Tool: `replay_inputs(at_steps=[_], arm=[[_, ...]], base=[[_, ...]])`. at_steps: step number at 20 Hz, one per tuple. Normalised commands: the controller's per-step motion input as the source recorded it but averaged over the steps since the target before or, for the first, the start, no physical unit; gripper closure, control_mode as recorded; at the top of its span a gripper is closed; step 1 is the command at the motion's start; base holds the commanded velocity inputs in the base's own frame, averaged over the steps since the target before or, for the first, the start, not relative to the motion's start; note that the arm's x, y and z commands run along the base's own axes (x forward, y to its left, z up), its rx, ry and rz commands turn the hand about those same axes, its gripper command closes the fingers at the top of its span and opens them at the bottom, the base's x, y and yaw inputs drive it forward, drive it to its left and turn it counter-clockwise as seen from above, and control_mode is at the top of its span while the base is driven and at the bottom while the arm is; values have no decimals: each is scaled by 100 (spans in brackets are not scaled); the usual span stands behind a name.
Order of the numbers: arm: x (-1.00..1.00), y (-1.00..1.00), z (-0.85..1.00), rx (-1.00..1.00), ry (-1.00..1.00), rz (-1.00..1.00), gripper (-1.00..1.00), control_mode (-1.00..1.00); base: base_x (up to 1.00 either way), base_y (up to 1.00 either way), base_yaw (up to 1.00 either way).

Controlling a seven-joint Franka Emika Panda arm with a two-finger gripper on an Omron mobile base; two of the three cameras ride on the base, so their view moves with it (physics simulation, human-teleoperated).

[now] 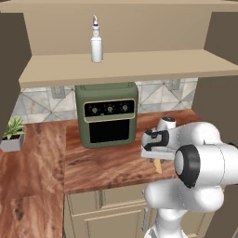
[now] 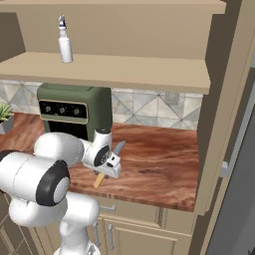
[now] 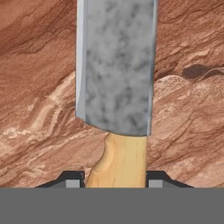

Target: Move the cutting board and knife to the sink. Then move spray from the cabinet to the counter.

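Gripper [image 3: 114, 183] fingertips pinch knife's [image 3: 116, 83] smooth yellow-orange handle, mottled grey blade over wood-grain counter [image 3: 188, 113].

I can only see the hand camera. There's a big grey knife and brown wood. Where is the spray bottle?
Observer: The spray stands upright on the cabinet shelf, above a green oven.
Child: Is the knife lying on the counter?
Observer: No, the gripper holds the knife by its handle, blade pointing up over the counter.
Child: Any plants?
Observer: Yes, a small potted plant sits on the counter's left end.
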Motion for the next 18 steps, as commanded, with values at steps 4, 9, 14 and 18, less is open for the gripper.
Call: replay_inputs(at_steps=[4, 9, 14, 18], arm=[[-39, 0, 0, 0, 0, 0, 100, -100], [-54, -3, 30, 1, 0, 0, 100, -100], [-20, -26, 51, 10, 4, -3, 100, -100], [-3, -30, 71, 14, 5, -4, 100, -100]], base=[[0, 0, 0], [0, 0, 0], [0, 0, 0], [0, 0, 0]])
